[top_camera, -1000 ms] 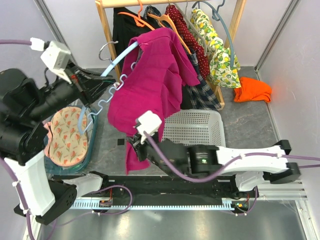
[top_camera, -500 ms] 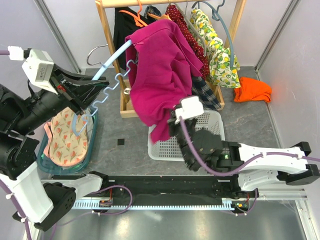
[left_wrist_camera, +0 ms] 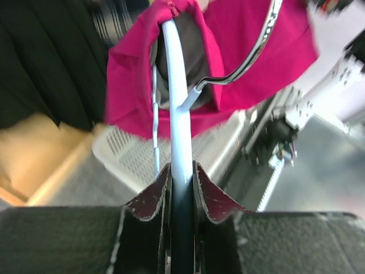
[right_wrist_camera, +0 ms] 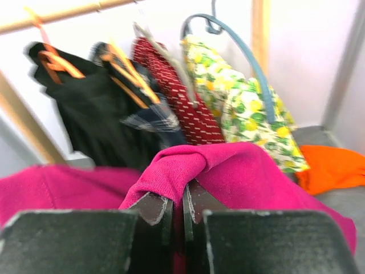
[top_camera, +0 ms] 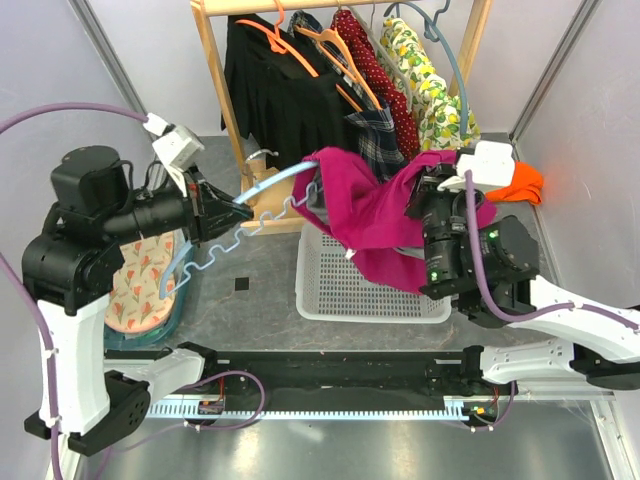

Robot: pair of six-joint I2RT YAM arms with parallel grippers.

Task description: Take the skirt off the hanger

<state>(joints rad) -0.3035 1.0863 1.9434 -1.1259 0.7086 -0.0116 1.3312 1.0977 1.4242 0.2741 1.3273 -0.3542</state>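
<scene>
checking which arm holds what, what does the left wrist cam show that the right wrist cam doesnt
Only left wrist: the left gripper clamped on the light-blue hanger, its metal hook, and the white basket below. Only right wrist: the right gripper pinching a fold of the magenta garment, the plaid skirt hanging behind it, a lemon-print garment and orange cloth. Both: the magenta garment and the black garment.

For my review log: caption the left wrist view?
Left fingers clamp a light-blue hanger, magenta garment draped on its far end.
</scene>
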